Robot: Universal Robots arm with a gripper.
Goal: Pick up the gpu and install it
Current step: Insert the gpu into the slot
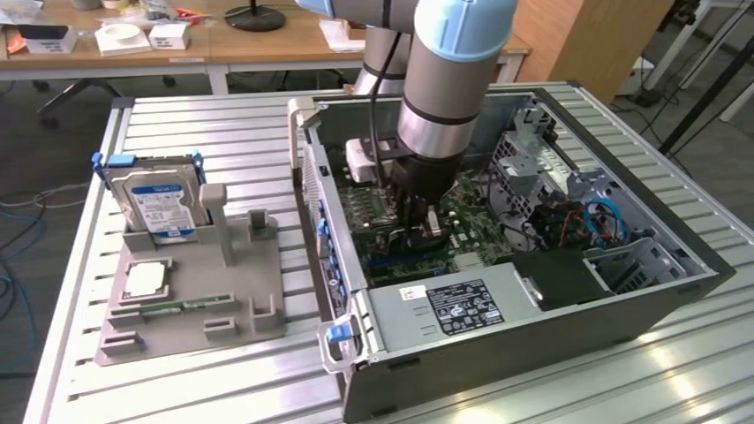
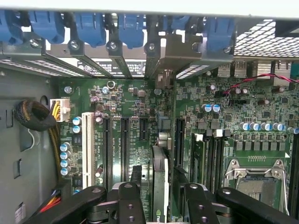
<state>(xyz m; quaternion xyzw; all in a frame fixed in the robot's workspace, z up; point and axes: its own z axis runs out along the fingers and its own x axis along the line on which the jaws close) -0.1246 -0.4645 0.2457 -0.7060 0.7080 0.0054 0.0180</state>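
The gpu (image 2: 160,170) stands on edge on the green motherboard (image 2: 135,100), seen from above as a thin dark strip running toward the silver rear slot brackets. My gripper (image 2: 161,200) is down inside the open computer case (image 1: 659,291) and straddles the card. Its black fingers (image 2: 127,198) stand one on each side of the card with a gap to it, so the gripper is open. In the exterior view the gripper (image 1: 419,231) hangs low over the middle of the board, and the gpu (image 1: 432,223) shows as a small pale piece between its fingers.
Blue slot latches (image 2: 91,25) line the case's rear wall. Empty black slots (image 2: 125,149) and a white slot (image 2: 86,142) lie beside the card; the CPU socket (image 2: 257,179) is on its other side. Outside, a grey holder (image 1: 189,300) carries a hard drive (image 1: 159,199) and a memory stick (image 1: 177,306).
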